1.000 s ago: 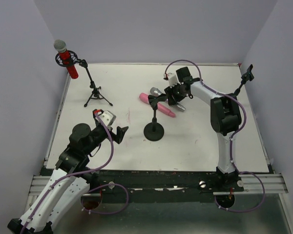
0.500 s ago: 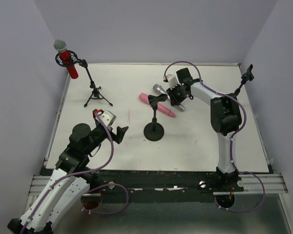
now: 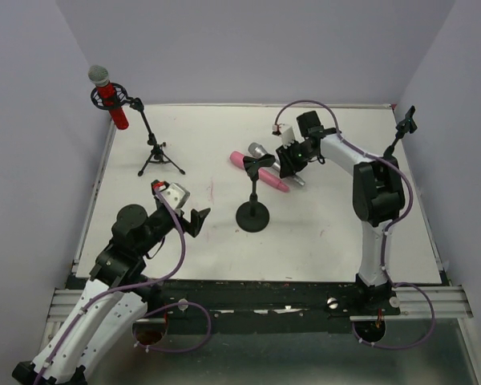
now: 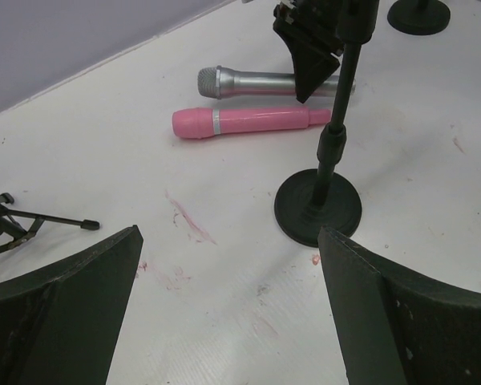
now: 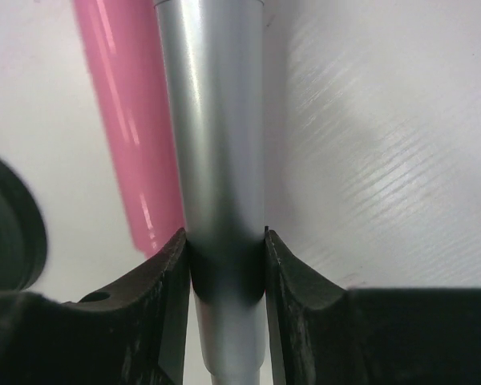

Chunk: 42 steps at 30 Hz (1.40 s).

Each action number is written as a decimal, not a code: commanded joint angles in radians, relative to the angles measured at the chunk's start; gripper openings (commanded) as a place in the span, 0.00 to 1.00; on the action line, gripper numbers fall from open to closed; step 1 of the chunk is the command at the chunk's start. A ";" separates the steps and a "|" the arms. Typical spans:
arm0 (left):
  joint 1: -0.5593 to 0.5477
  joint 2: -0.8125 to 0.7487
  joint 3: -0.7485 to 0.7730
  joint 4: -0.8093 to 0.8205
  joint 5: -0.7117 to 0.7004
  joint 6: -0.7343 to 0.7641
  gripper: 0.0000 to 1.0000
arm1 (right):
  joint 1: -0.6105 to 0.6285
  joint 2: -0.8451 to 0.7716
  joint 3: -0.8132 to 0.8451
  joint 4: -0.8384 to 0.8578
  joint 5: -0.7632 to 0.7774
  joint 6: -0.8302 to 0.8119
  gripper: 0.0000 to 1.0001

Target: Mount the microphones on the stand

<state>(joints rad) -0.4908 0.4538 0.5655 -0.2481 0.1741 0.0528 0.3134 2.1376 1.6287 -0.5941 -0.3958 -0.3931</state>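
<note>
The right gripper [image 5: 224, 265] has its jaws clamped on the barrel of the silver-grey microphone [image 5: 215, 120], just behind the round-base stand [image 3: 252, 216] and beside the pink microphone [image 4: 248, 122]. Its long axis runs about level, with the mesh head nearest the stand's clip and the tail pointing away. The barrel looks rigid, smooth and probably slippery (a mid-barrel hold suits it). The left gripper [image 4: 228, 241] hangs wide open and empty to the left of the stand.

Silver-grey microphone [image 5: 212, 120]: smooth satin metal, with a soft sheen down the barrel. Pink microphone [image 5: 128, 120]: glossy plastic, bright highlights. Table [image 5: 385, 120]: matt and finely ribbed, smudged in places. Stand base [image 4: 318, 207]: matt black. At ten o'clock, the red microphone [image 3: 112, 103] glitters under a silver mesh head.
</note>
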 commanded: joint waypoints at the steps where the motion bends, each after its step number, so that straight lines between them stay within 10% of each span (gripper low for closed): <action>1: 0.004 -0.021 -0.001 0.026 0.044 0.022 0.99 | -0.056 -0.145 -0.027 -0.029 -0.217 0.005 0.02; 18: 0.009 -0.057 -0.062 0.226 0.370 0.128 0.99 | -0.131 -0.580 -0.269 0.175 -0.705 0.071 0.02; 42: 0.017 0.566 0.367 0.395 0.680 0.229 0.99 | -0.131 -0.808 -0.490 0.407 -0.994 0.026 0.02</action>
<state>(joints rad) -0.4782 0.9615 0.8822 0.1040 0.7563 0.2646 0.1883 1.3472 1.1603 -0.2741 -1.3415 -0.3599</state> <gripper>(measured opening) 0.988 0.428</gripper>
